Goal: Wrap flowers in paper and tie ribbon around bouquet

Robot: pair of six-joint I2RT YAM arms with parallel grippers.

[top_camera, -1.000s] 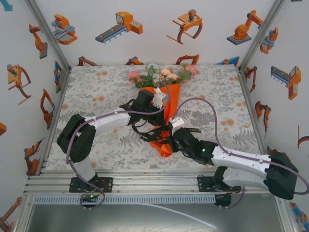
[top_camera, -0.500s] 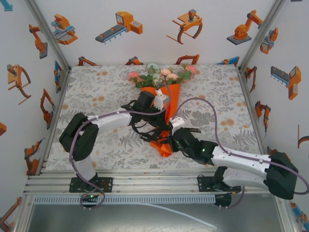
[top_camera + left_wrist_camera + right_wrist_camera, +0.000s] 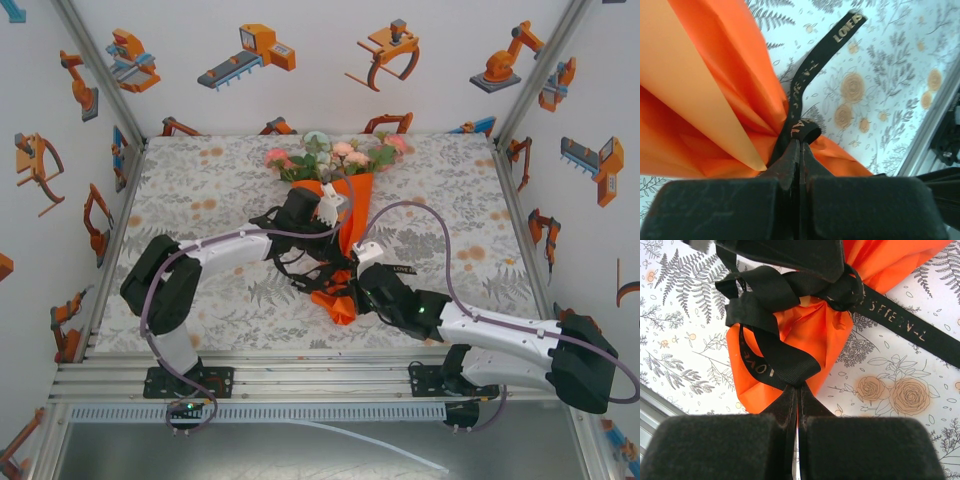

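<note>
The bouquet (image 3: 345, 215) lies mid-table, an orange paper (image 3: 352, 200) cone with pink, white and green flowers (image 3: 335, 154) at its far, wide end. A black ribbon (image 3: 785, 290) with pale lettering is knotted round the cone's narrow end (image 3: 805, 335). My left gripper (image 3: 800, 142) is shut on a loop of the ribbon (image 3: 802, 131) beside the paper (image 3: 705, 85); one tail (image 3: 847, 27) runs away over the cloth. My right gripper (image 3: 798, 386) is shut on another ribbon loop (image 3: 775, 360) at the cone's tip. In the top view both grippers, left (image 3: 322, 262) and right (image 3: 350, 283), meet at the knot.
A floral tablecloth (image 3: 210, 190) covers the table, walled by printed panels. An aluminium rail (image 3: 300, 375) runs along the near edge. Grey-purple cables (image 3: 430, 225) arc over the right arm. A ribbon tail (image 3: 910, 327) lies across the cloth to the right.
The left arm's elbow shifted slightly right then partly back. Both grippers stay shut on the ribbon at the knot; the bouquet has not moved.
</note>
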